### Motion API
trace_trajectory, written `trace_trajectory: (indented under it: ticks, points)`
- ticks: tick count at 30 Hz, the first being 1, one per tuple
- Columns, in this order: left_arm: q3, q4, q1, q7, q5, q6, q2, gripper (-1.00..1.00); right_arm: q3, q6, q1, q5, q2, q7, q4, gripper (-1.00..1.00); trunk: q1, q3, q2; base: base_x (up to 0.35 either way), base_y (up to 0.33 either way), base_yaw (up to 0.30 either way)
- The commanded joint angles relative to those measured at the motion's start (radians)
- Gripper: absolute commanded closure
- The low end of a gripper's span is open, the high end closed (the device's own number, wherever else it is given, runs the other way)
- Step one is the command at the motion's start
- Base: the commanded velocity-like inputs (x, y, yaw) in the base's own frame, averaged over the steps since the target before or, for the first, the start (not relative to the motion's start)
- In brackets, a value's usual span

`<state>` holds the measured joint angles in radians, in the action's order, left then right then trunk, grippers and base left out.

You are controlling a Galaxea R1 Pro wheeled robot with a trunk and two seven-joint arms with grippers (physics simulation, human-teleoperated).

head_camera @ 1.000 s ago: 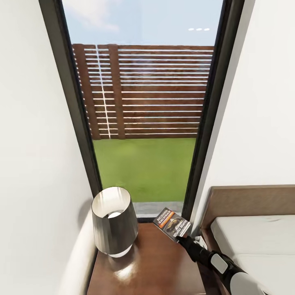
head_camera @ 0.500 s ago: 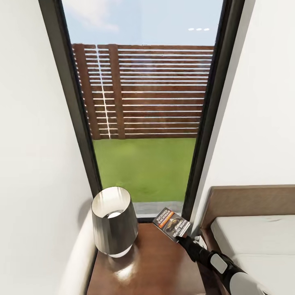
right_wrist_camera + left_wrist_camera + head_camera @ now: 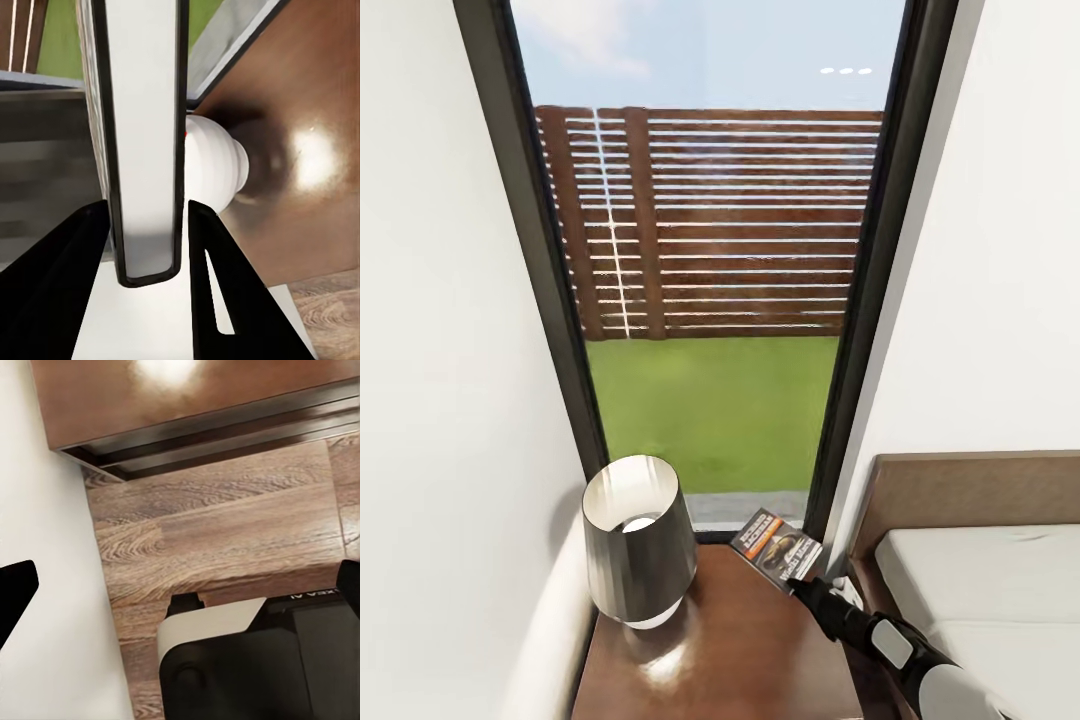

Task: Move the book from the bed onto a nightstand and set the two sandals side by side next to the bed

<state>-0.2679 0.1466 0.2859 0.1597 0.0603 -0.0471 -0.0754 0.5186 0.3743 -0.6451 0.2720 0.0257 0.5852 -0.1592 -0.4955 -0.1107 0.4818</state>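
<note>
The book [image 3: 777, 546], dark with an orange band and white lettering, hangs over the far right corner of the nightstand [image 3: 740, 650], just in front of the window. My right gripper [image 3: 805, 580] is shut on its near edge. In the right wrist view the book's white page edge [image 3: 145, 150] stands between the two black fingers [image 3: 225, 300], with the nightstand top beyond. The bed [image 3: 980, 580] with its brown headboard and light-grey mattress lies at the right. In the left wrist view my left gripper's black fingers [image 3: 15, 596] stand wide apart, open, over the wood floor [image 3: 217, 532] below the nightstand's edge [image 3: 202, 431].
A grey lamp [image 3: 638, 545] with a white base stands on the nightstand's left half; its base [image 3: 214, 169] shows close behind the book in the right wrist view. White walls close in on both sides. The tall black-framed window [image 3: 710, 300] looks onto grass and a brown slatted fence.
The right gripper and the book have shifted slightly left and a little lower over the nightstand. Nothing else has moved.
</note>
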Motion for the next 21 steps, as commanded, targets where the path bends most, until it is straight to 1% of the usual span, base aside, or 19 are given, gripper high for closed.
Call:
trace_trajectory:
  ticks: [1,10,14,15,18,21]
  points:
    - [-0.008,-0.001,0.001,0.005,0.006,-0.004,0.0,-1.0,0.0,0.009,-0.001,0.01,0.0,0.0,0.0,1.0,-0.004,-0.005,0.009,0.0,0.0,0.0]
    - [-0.008,-0.001,0.001,0.003,0.011,-0.005,0.0,-1.0,-0.006,0.009,-0.001,0.009,-0.001,-0.006,0.002,1.0,-0.039,-0.033,0.072,0.0,0.0,0.0]
    - [-0.008,-0.001,0.001,0.003,0.014,-0.006,0.0,-1.0,-0.034,0.011,-0.001,0.009,-0.002,-0.007,0.002,1.0,-0.054,-0.046,0.1,0.0,0.0,0.0]
    - [-0.008,-0.001,0.001,0.003,0.014,-0.006,0.0,-1.0,-0.034,0.011,-0.001,0.009,-0.002,-0.007,0.002,1.0,-0.058,-0.049,0.107,0.0,0.0,0.0]
    - [-0.008,-0.001,0.001,0.003,0.016,-0.007,0.0,-1.0,-0.053,0.011,-0.001,0.01,-0.003,-0.009,0.002,1.0,-0.07,-0.058,0.128,0.0,0.0,0.0]
    - [-0.008,-0.001,0.001,0.003,0.017,-0.007,0.0,-1.0,-0.063,0.013,-0.001,0.01,-0.005,-0.009,0.002,1.0,-0.081,-0.068,0.149,0.0,0.0,0.0]
